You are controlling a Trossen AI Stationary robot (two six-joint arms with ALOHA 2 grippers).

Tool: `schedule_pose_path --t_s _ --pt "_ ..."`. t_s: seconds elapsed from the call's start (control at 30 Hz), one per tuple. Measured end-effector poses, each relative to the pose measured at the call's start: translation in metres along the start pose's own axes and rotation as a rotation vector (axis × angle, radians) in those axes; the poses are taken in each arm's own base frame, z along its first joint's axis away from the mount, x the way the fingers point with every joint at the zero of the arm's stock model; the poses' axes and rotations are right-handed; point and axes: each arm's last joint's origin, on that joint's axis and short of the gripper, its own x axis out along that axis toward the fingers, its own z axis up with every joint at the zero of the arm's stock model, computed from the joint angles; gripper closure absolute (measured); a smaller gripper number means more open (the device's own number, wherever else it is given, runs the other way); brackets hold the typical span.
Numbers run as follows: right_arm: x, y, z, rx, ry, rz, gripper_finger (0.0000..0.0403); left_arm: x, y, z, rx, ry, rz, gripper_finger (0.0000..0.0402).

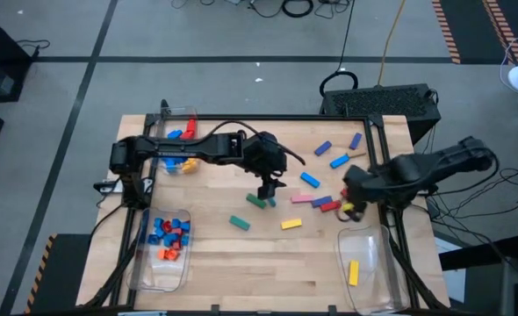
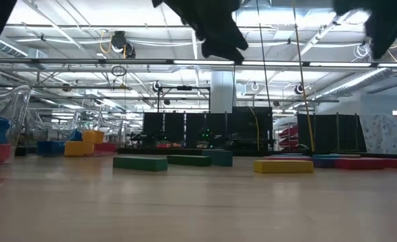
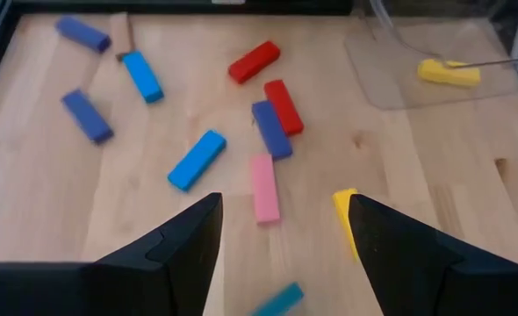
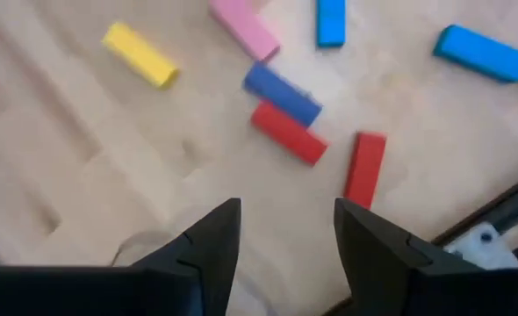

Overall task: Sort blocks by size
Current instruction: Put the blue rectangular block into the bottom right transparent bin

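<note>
The table [image 1: 268,254] is pale wood in narrow glued strips, with visible grain, small dark knots and a smooth, faintly satin face. The blocks [image 3: 196,160] ahead of the left gripper's fingers [image 3: 176,254] look like smooth moulded plastic in flat solid colours with a soft sheen; those beyond the right gripper's fingers [image 4: 377,250] have the same look. Both pairs of fingers are dark, matt, hard-looking plastic or coated metal. The bins [image 1: 364,263] are clear glossy plastic, catching light along their rims. The table's frame [image 1: 276,118] is dark matt metal.
</note>
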Motion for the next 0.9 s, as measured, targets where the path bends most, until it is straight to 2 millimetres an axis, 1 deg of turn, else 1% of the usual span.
schedule_pose_path --t_s 0.13,0.3,0.4,0.47,0.53,0.6,0.7,0.83,0.9 --pt "0.032 0.005 0.022 0.03 -0.015 -0.053 0.0237 0.01 0.001 -0.004 -0.006 0.019 -0.013 0.0153" --pt "0.072 0.005 0.046 0.015 -0.093 -0.009 0.0229 0.007 0.0 -0.004 -0.08 0.027 -0.016 0.0153" --pt "0.092 -0.005 0.056 0.031 -0.131 -0.003 0.0219 0.001 -0.001 -0.004 -0.085 0.041 -0.016 0.0153" --pt "0.105 -0.015 0.059 0.038 -0.136 -0.021 0.0211 -0.004 -0.002 -0.006 -0.09 0.069 -0.018 0.0153" --pt "0.117 -0.026 0.06 0.035 -0.142 -0.038 0.0203 -0.006 -0.003 -0.008 -0.093 0.091 -0.019 0.0154" --pt "0.127 -0.033 0.06 0.019 -0.151 -0.042 0.0195 -0.009 -0.003 -0.01 -0.098 0.118 -0.02 0.0158" --pt "0.138 -0.039 0.061 -0.018 -0.19 -0.028 0.0185 -0.014 -0.004 -0.01 -0.097 0.123 -0.021 0.0165" --pt "0.147 -0.042 0.062 -0.054 -0.236 -0.01 0.0181 -0.023 -0.004 -0.008 -0.093 0.116 -0.018 0.0171" --pt "0.149 -0.045 0.062 -0.055 -0.239 -0.014 0.0181 -0.033 -0.002 -0.009 -0.102 0.128 -0.012 0.0171"
